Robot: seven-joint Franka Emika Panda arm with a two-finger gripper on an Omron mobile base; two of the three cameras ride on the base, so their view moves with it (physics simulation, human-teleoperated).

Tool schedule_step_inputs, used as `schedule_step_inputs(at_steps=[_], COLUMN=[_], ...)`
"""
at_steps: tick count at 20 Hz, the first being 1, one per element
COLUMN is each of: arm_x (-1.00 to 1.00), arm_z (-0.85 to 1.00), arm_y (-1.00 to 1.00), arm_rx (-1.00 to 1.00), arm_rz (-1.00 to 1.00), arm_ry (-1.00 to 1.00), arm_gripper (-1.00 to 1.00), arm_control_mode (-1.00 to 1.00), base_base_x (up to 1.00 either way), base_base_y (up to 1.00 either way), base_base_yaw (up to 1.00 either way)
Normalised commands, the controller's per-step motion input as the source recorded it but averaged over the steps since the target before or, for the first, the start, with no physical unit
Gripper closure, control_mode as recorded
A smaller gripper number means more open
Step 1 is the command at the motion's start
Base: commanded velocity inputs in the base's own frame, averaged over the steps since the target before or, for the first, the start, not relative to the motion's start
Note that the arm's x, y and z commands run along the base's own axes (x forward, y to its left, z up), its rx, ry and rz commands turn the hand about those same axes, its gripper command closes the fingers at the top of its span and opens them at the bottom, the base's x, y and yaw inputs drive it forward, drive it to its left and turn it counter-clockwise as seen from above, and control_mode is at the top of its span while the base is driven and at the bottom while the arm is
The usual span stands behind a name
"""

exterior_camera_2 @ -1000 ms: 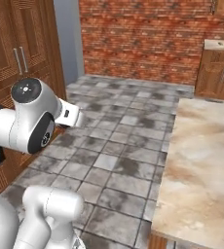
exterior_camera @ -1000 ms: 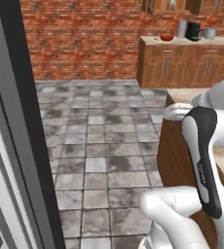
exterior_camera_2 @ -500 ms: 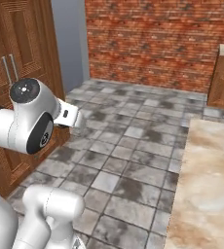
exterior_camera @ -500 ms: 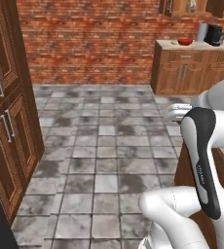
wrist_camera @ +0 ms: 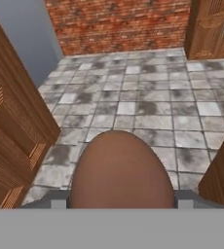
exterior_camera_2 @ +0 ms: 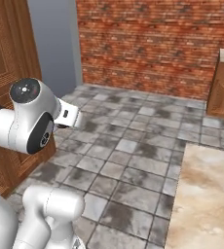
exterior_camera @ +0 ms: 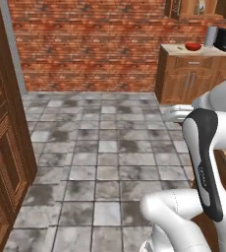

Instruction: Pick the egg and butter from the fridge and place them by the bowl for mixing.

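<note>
One egg [wrist_camera: 121,170] in hand view; bowl [exterior_camera: 193,47] left base.

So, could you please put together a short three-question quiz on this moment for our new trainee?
1. True or false: in the hand view, the egg sits between the tips of the gripper.
2. In the left base view, the red bowl stands on: A) the tiled floor, B) the far wooden counter, C) the marble counter.
3. Fill in: the wall behind the tiled floor is made of red ____.

Key: 1 true; 2 B; 3 brick.
</note>
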Motion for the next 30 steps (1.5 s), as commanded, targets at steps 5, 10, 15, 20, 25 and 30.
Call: schedule_step_inputs(at_steps=[5, 10, 15, 20, 25, 30], arm_x=[0.00, 0.00, 0.00, 0.00, 0.00, 0.00], arm_z=[0.00, 0.00, 0.00, 0.00, 0.00, 0.00], arm_y=[0.00, 0.00, 0.00, 0.00, 0.00, 0.00], arm_rx=[0.00, 0.00, 0.00, 0.00, 0.00, 0.00], arm_rz=[0.00, 0.00, 0.00, 0.00, 0.00, 0.00], arm_ry=[0.00, 0.00, 0.00, 0.00, 0.00, 0.00], arm_gripper=[1.00, 1.00, 1.00, 1.00, 1.00, 1.00], arm_control_mode=[1.00, 1.00, 1.00, 1.00, 1.00, 1.00], base_base_x=[0.93, 0.92, 0.85, 0.73, 0.56, 0.51], base_base_y=[0.00, -0.01, -0.07, -0.05, -0.02, 0.00], base_base_yaw=[0.00, -0.02, -0.06, -0.21, -0.39, -0.47])
